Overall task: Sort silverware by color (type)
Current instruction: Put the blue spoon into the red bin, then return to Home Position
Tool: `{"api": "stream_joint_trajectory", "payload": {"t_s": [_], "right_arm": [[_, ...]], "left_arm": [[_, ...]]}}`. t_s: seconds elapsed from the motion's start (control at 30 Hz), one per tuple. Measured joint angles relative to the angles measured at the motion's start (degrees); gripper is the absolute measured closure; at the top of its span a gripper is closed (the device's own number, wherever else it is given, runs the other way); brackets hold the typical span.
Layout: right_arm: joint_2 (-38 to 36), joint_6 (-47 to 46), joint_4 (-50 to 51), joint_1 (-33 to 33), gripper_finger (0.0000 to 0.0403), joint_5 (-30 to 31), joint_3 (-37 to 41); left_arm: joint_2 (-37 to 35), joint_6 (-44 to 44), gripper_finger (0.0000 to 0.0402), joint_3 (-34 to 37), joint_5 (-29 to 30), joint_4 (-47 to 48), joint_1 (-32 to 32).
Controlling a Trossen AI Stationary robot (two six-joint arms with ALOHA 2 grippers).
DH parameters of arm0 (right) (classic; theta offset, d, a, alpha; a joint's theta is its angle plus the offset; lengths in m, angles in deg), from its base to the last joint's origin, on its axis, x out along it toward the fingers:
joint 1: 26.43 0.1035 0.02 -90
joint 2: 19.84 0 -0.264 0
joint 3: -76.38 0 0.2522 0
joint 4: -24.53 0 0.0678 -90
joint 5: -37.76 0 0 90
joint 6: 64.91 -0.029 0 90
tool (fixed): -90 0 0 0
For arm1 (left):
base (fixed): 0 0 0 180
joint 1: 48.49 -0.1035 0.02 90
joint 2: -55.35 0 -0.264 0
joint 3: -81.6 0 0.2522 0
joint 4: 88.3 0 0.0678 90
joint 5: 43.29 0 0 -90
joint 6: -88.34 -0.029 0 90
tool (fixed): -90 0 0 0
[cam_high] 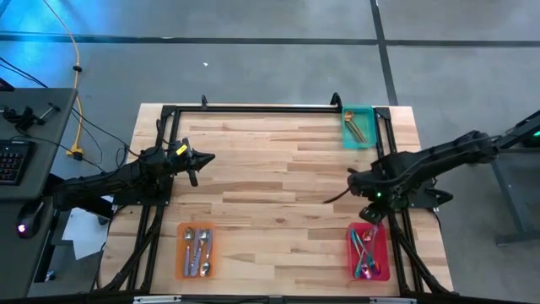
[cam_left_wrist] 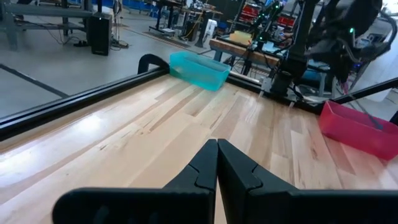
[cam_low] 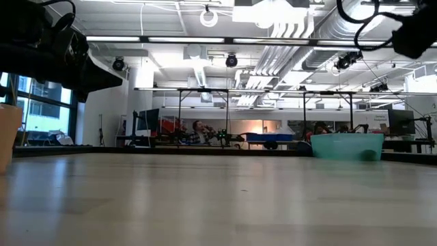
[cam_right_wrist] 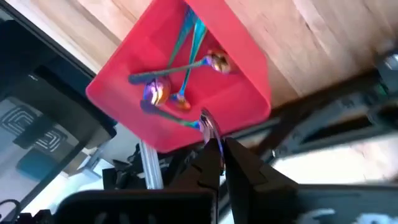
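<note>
The silverware lies sorted in three trays, all but one spoon. Silver spoons (cam_high: 197,250) are in the orange tray (cam_high: 180,253) at the near left. Gold spoons (cam_high: 354,127) are in the green tray (cam_high: 368,139) at the far right. Iridescent spoons (cam_right_wrist: 180,68) are in the pink tray (cam_right_wrist: 242,56) at the near right; another is held up by its bowl (cam_right_wrist: 209,124). My right gripper (cam_right_wrist: 219,149) hangs shut on this spoon above that tray, slanting down. My left gripper (cam_left_wrist: 217,152) is shut and empty, pointing level over the table's left part (cam_high: 207,158).
A black frame rail (cam_high: 253,108) runs along the table's far edge, with more rails at both sides. The wide wooden middle (cam_high: 278,186) holds nothing. A desk with a keyboard (cam_high: 13,156) stands off to the left.
</note>
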Motion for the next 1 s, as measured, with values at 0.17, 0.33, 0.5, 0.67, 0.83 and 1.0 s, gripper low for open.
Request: {"api": "stream_joint_trajectory", "payload": {"t_s": [0.17,0.33,0.5,0.67,0.83,1.0], "right_arm": [[0.0,-1.31,-8.16,1.5,0.0403,-0.9,5.5],[0.0,-1.17,-11.77,2.66,0.0401,-1.23,7.16],[0.0,0.29,-12.4,2.87,0.0366,-1.1,5.77],[0.0,2.89,-11.35,2.83,0.0306,0.64,2.57],[-0.03,7.57,-11.42,2.82,0.0306,7.92,-4.01],[-0.09,13.48,-17.42,-0.17,0.0378,17.94,-7.53]], "left_arm": [[0.0,0.02,0.0401,0.0,0.01,-0.01,0.0],[-0.01,-2.81,0.0402,0.0,0.54,-0.08,0.0],[-0.16,-4.76,0.0402,0.02,0.9,-3.36,0.0],[-0.16,-7.45,0.0401,0.02,0.9,-6.93,0.0],[-0.16,-6.42,0.0401,0.02,1.08,-7.02,0.0],[-0.16,-5.71,0.0401,0.02,1.34,-7.53,0.0]]}}
